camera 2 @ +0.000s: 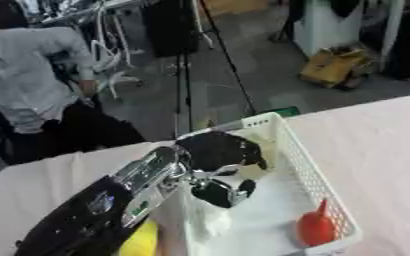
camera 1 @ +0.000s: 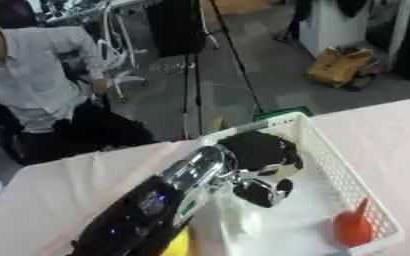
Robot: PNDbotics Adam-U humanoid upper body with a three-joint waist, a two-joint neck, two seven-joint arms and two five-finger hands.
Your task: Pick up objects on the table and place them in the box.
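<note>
While the robot's black left hand (camera 1: pixel 259 150) is held inside the white plastic lattice basket (camera 1: pixel 357 187), fingers curled with no object seen in them, an orange-red funnel-shaped plastic piece (camera 1: pixel 353 227) is seen resting in the basket's near corner, well apart from it.

There is one white basket (camera 1: pixel 353 187) on one pink table (camera 1: pixel 60 195). Inside the basket lies one orange-red thing (camera 1: pixel 353 227). One yellow thing (camera 2: pixel 143 240) shows beside the basket. One robot hand (camera 1: pixel 261 155) is visible.
</note>
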